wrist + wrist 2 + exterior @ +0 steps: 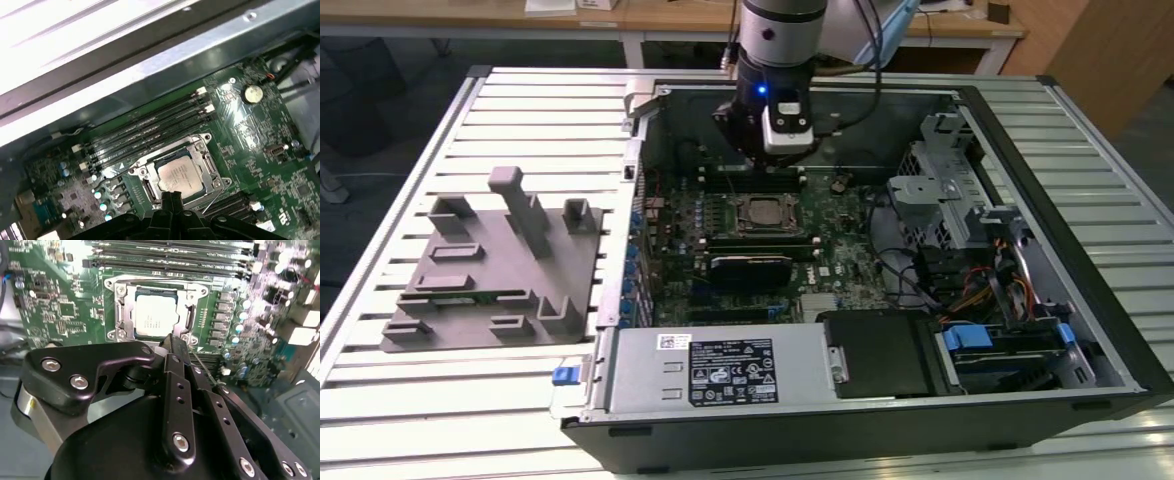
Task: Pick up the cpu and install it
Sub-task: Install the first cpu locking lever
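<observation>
The cpu [154, 316] is a small square chip with a pale silvery top, and it lies flat inside the metal-framed socket [118, 315] of the green motherboard [55, 310]. It also shows in the first wrist view as the cpu [179, 176] and in the exterior view as the cpu [762, 212]. My gripper [173, 341] hangs above the board just beside the socket, its black fingers pressed together with nothing between them. In the exterior view the gripper [782, 152] sits above the far side of the socket, inside the open computer case [1067, 300].
A large grey slotted plastic block [494, 265] lies on the slatted table at the exterior view's left. Inside the case are the memory slots [150, 132], a power supply [720, 368], a drive cage [947, 190] and bundled cables [974, 285]. The case walls ring the board.
</observation>
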You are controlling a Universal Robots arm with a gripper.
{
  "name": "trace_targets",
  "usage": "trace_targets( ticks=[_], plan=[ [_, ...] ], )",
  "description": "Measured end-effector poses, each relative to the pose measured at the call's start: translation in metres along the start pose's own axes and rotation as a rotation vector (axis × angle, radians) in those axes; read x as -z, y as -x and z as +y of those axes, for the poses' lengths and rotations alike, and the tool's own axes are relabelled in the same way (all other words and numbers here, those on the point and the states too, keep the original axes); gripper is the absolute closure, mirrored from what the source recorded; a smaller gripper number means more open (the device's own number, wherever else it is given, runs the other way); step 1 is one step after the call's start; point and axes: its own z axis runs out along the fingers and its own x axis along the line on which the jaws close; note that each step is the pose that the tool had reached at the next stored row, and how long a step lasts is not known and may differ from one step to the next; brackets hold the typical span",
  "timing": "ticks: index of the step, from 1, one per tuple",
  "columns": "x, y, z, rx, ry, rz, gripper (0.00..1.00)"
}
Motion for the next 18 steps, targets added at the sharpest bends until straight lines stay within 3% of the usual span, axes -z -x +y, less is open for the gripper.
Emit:
trace_targets(
  ticks=[11, 18],
  plan=[
    [-0.0005, -0.0004, -0.0003, 0.19, -0.0052, 0.0022, 0.89],
    [-0.0011, -0.0175, -0.0084, 0.205, -0.0051, 0.0013, 0.89]
  ],
)
